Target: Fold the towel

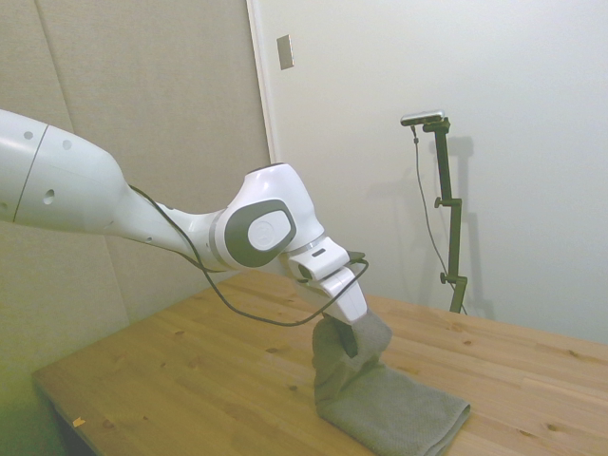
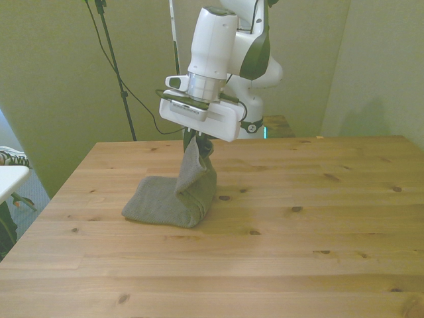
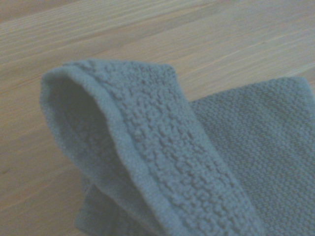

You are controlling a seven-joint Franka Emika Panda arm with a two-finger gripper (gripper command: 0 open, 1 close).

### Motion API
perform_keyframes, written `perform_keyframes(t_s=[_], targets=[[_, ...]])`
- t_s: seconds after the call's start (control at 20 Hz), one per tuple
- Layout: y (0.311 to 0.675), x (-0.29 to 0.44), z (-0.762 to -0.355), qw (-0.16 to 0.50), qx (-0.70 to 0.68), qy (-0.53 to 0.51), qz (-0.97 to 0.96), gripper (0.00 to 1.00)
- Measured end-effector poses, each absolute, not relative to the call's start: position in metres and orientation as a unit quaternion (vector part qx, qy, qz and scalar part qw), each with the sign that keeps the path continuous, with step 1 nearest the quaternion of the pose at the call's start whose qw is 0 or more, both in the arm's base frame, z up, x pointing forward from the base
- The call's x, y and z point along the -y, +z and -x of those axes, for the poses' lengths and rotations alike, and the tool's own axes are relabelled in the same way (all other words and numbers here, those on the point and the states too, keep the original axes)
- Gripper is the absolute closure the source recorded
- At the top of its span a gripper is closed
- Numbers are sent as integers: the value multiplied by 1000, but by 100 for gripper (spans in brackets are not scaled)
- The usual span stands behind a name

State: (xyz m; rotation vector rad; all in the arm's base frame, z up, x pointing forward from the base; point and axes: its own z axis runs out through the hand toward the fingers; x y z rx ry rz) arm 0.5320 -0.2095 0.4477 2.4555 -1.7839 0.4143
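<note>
The grey towel (image 2: 173, 197) lies on the wooden table (image 2: 298, 232), left of centre in the front view. One end is pulled up into a standing fold, held by my gripper (image 2: 199, 144), which is shut on that end. In the side view the lifted end of the towel (image 1: 353, 363) rises beneath the gripper (image 1: 348, 342) while the rest lies flat toward the table's near edge. Close up, the wrist view shows the towel's (image 3: 162, 162) hemmed edge curling over the flat layer below.
A dark tripod stand with cables (image 2: 112, 59) rises behind the table at the front view's left. A white object's edge (image 2: 10, 179) sits off the table's left side.
</note>
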Motion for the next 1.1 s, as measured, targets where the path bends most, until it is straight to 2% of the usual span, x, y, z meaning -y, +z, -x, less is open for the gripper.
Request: perform_keyframes(t_s=[0.3,0.35,1.1], targets=[[437,246,-523,25,580,118,-806,100],[437,250,-522,22,579,116,-806,0],[430,279,-516,8,578,104,-809,0]])
